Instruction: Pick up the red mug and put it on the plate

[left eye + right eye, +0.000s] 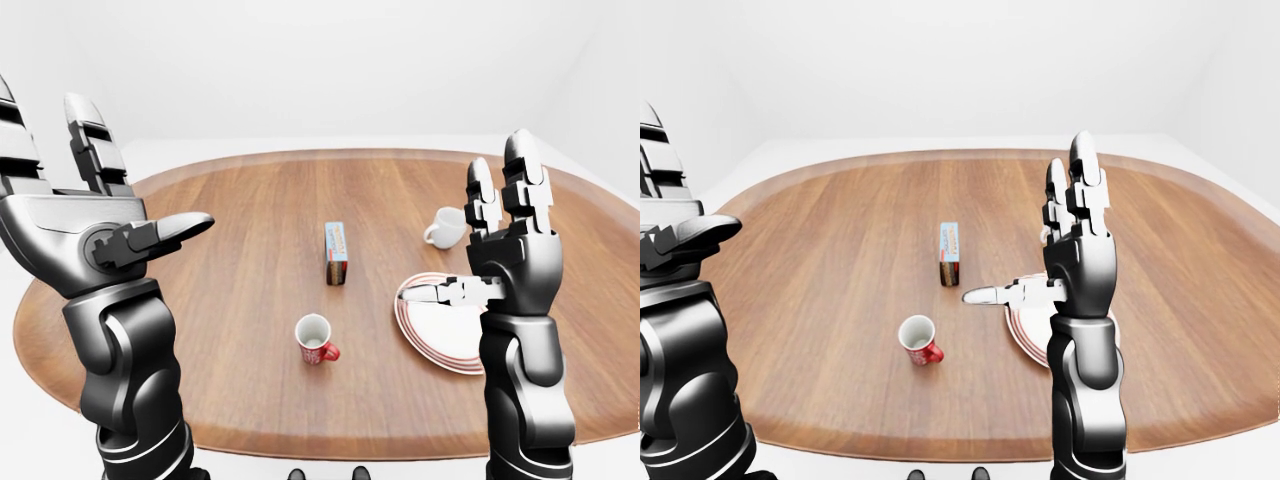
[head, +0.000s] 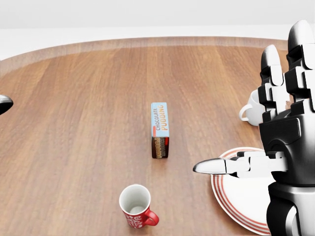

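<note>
Your right hand [image 1: 505,270] is raised above the tabletop [image 1: 240,290], fingers spread wide and holding nothing. Your left hand [image 1: 85,235] is up too, equally wide and bare. The red mug [image 2: 135,205] stands upright, below and to the left of your right thumb in the head view, well apart from it. The plate [image 2: 238,196] lies just under that hand, the white mug [image 1: 443,227] beyond it, and the pudding box [image 2: 159,129] off to its left.

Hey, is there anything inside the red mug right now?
The red mug looks empty: only its white inner wall and bottom show. The near inside wall is hidden by the rim.
</note>
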### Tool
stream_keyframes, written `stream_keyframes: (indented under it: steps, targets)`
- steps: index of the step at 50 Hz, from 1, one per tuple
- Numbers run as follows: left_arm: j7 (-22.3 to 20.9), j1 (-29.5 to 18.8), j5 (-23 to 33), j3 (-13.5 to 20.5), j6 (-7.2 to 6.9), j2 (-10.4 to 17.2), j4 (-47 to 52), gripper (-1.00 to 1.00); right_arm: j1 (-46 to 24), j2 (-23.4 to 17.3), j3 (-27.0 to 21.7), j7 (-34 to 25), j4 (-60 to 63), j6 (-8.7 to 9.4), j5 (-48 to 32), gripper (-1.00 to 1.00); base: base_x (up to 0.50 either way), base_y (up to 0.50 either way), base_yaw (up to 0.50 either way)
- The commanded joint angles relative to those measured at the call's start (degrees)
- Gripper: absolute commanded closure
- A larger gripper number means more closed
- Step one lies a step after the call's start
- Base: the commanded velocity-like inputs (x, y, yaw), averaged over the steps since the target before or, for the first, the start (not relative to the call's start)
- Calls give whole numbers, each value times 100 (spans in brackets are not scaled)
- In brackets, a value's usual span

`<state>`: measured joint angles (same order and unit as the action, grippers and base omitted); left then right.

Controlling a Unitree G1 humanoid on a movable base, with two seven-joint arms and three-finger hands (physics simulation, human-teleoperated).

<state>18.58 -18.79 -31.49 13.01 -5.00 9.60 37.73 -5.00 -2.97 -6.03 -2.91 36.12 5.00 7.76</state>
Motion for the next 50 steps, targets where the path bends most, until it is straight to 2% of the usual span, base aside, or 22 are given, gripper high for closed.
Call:
stream_keyframes:
  steps: [1, 22, 36, 41, 42, 46, 50]
  targets:
    - [-1, 12, -5, 11, 0, 6, -3, -100, 13, 2, 1, -9, 5, 0, 21, -100, 50, 0, 0]
    - [31, 3, -53, 55, 0, 41, -3, -100, 8, 10, 14, 87, -72, 0, -96, -100, 50, -1, 0]
    - [3, 23, 13, 27, 0, 28, -35, -100, 222, 136, 399, 110, -200, 0, -530, -100, 2, 0, 0]
    - [-4, 20, 34, 15, 0, 16, -29, -100, 270, 193, 669, 26, -238, 0, -702, -100, 0, 0, 0]
    - [43, -49, -37, 67, 0, 52, 33, -100, -252, -43, 2162, -420, -971, 0, -1796, -100, 0, 0, 0]
    - [64, -43, -57, 66, 0, 67, 56, -100, -311, 270, 2176, -1119, -1110, 0, -2419, -100, 0, 0, 0]
    - [72, -48, -61, 69, 0, 75, 48, -100, -404, 464, 2142, -1501, -1149, 0, -2651, -100, 0, 0, 0]
